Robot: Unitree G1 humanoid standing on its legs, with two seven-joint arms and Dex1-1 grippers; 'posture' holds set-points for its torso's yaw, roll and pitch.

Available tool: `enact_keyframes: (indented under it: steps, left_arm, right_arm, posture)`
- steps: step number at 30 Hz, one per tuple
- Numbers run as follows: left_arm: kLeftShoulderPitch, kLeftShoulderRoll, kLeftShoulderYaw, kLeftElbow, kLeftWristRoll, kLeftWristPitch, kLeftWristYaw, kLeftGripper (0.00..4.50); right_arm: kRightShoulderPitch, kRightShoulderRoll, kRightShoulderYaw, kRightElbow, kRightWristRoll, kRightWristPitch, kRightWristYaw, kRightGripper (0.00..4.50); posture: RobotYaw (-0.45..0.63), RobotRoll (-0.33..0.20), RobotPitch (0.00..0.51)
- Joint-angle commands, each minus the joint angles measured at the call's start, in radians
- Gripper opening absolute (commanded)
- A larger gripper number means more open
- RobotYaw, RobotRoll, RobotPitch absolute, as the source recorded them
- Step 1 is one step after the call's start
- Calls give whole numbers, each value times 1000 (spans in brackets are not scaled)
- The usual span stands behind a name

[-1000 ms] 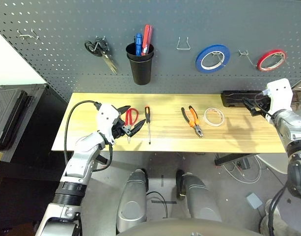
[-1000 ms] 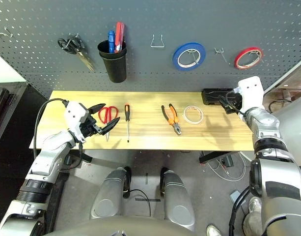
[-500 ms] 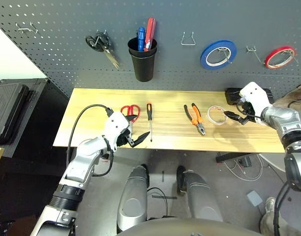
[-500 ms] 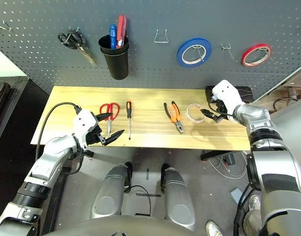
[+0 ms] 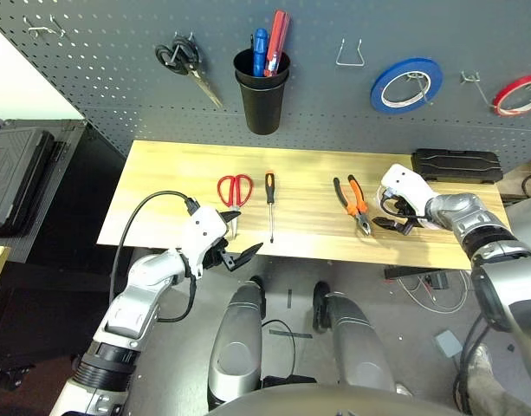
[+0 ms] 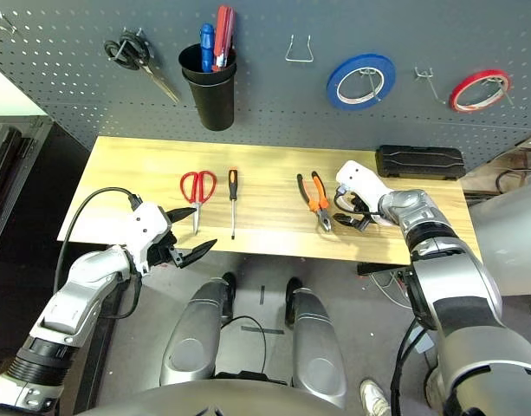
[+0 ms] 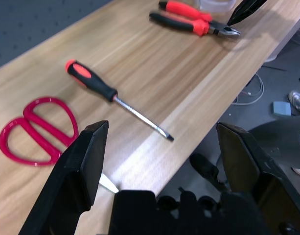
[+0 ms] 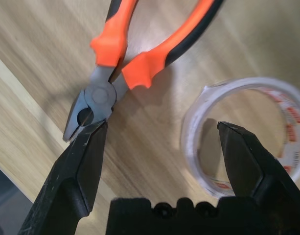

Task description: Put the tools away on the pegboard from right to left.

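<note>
Table: one tape roll (image 8: 247,142), pliers (image 5: 352,199), screwdriver (image 5: 269,197), red scissors (image 5: 231,191).

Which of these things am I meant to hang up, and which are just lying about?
To hang on the pegboard:
tape roll
pliers
screwdriver
red scissors

Already on the pegboard:
black scissors
cup
blue tape
red tape

Just lying about:
black case

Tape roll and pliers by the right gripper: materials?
Tape roll: looks like glossy plastic film, with a whitish wall; red print inside. Pliers: dull grey metal head, probably steel; handles a matte orange-and-black moulded grip, plastic or rubber.
</note>
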Motion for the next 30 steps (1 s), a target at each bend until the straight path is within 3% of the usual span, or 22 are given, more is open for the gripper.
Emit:
enact_keyframes:
  steps: [1, 3, 6, 16, 30]
  left_arm:
    - [26, 14, 2, -35, 0, 27, -2, 4486]
    - [25, 13, 4, -42, 1, 36, -1, 4486]
    - [25, 13, 4, -48, 2, 45, 1, 4500]
    - [-3, 5, 1, -28, 5, 50, 3, 4500]
    - [-40, -17, 3, -26, -31, -39, -36, 4500]
  right_arm:
    - [19, 16, 9, 33, -18, 42, -29, 4500]
    - [25, 20, 9, 37, -21, 61, -43, 4500]
    - [33, 22, 5, 39, -19, 85, -63, 3852]
    - [55, -5, -19, 31, -3, 99, -120, 82]
    - [213, -78, -106, -56, 51, -81, -372, 36]
  posture:
    - [391, 0, 344]
    - [393, 0, 345]
    - [393, 0, 345]
    - [378, 0, 327]
    - [355, 0, 286]
